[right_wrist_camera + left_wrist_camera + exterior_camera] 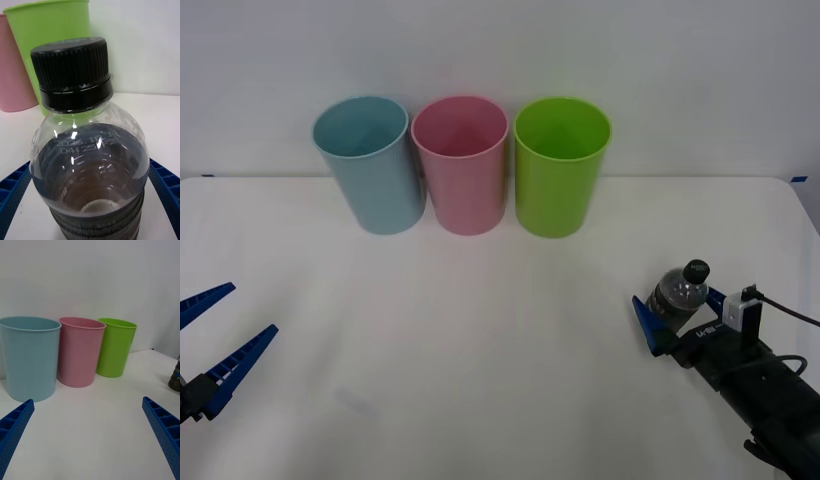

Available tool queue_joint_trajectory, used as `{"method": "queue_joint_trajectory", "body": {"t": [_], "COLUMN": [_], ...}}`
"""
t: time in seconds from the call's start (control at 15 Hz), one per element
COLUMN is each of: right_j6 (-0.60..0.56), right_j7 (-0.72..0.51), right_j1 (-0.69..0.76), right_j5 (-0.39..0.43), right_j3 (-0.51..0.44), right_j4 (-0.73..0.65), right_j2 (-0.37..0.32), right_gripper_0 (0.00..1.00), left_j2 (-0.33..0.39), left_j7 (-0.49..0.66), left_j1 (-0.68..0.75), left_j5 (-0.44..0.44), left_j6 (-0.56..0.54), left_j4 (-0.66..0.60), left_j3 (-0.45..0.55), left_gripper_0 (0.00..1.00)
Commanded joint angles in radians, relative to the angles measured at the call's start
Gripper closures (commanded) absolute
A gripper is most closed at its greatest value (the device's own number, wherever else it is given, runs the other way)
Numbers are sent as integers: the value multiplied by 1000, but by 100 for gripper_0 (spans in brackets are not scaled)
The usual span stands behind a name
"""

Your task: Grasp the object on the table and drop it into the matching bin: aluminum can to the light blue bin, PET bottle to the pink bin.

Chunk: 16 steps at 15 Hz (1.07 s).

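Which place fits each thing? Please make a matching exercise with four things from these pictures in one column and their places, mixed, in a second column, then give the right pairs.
Things
1. light blue bin
2. pink bin
3. lime green bin
4. PET bottle

Places
A. middle of the bin row
B. between the right gripper's blue fingers, near the table's right edge
C. bin row's left end, the side of the open left gripper
D. bin row's right end

Pairs: 1-C, 2-A, 3-D, 4-B
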Motion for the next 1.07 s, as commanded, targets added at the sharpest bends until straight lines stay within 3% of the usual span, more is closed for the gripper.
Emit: {"method": "queue_joint_trajectory", "body": {"t": [0.07,0.13,0.2,1.07], "right_j6": [-2,-2,-8,-127], "right_j7": [3,6,9,-22], "right_j1": [0,2,0,2], "right_j5": [-1,-1,-1,-12], "right_j3": [0,0,0,-3], "right_j4": [0,0,0,-120], "right_j2": [0,0,0,-34], "right_gripper_0": [23,81,100,100], "left_j2": [0,0,0,0], "left_j7": [0,0,0,0], "left_j1": [0,0,0,0], "left_j5": [0,0,0,0], "left_j6": [0,0,0,0], "left_j4": [0,0,0,0], "left_j3": [0,0,0,0], "left_gripper_0": [0,0,0,0]}}
